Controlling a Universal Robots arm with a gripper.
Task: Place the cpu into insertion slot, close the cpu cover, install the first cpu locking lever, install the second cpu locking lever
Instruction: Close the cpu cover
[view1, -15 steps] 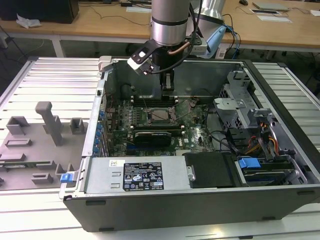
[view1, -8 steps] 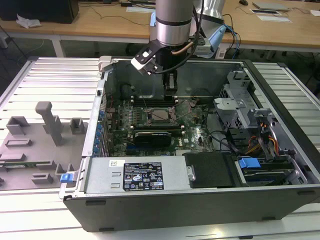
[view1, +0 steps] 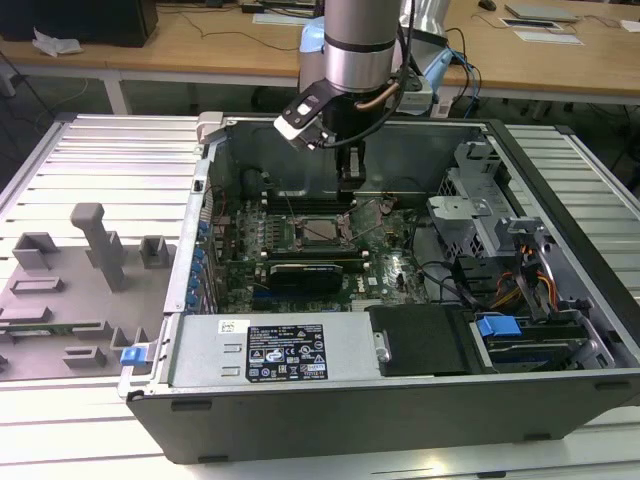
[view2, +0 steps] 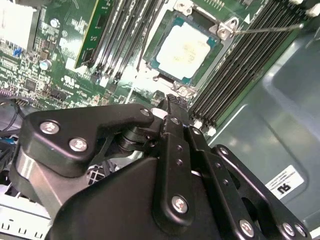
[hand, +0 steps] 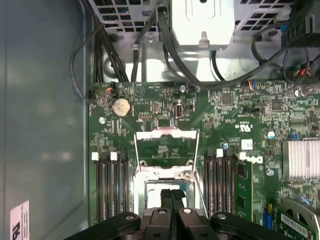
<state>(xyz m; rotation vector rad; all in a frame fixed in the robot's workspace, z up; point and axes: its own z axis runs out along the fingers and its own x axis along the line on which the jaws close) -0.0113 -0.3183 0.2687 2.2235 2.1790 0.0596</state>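
Already seated, the cpu (view2: 187, 47) lies just beyond the gripper (view2: 169, 102) (fingers (hand: 166, 197) together).

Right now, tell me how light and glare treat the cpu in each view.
In the second wrist view, glare washes the cpu top out to near white. In the first wrist view, the dark gripper covers part of the cpu, and the case wall shows soft pale reflections. In the exterior view, the cpu sits evenly lit and dull grey, without glare.
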